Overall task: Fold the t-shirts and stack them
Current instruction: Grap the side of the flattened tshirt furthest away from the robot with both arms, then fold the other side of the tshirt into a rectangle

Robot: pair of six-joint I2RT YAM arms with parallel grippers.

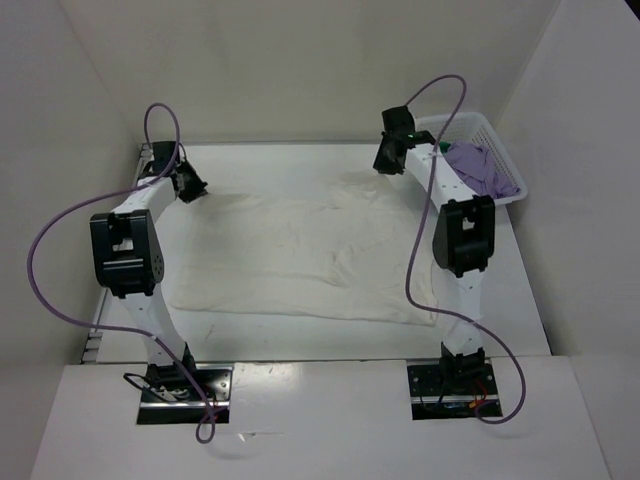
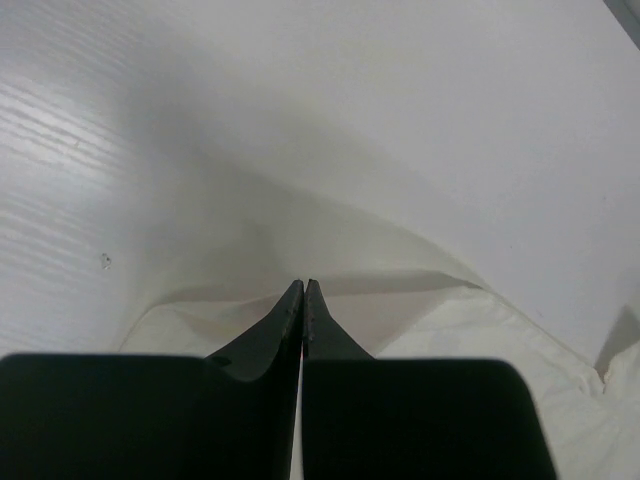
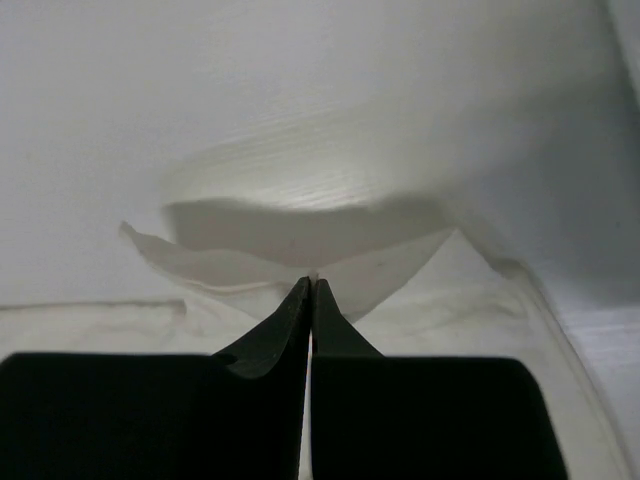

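Two end effectors are pinched fully closed at the far corners of one garment. The left end effector (image 1: 190, 186) has its fingertips pressed together on the far left edge of the white t-shirt (image 1: 300, 250). In the left wrist view the cloth (image 2: 450, 320) rises off the table (image 2: 90, 150) in a small tent towards those tips. The right end effector (image 1: 388, 158) grips the far right edge the same way. Its wrist view shows the hem (image 3: 300, 235) lifted in a shallow arc at the tips, with a shadow beneath it.

On the near side of both grips, the white t-shirt lies spread wide across the middle of the table (image 1: 260, 160), between the two arms. It is cream-white, mostly flat, with soft creases and a rumpled patch right of centre. Its near edge runs unevenly towards the arm bases.

Beyond the right end effector, at the far right corner, a white lattice basket (image 1: 500, 140) holds the lavender t-shirt (image 1: 485, 170), bunched in a heap
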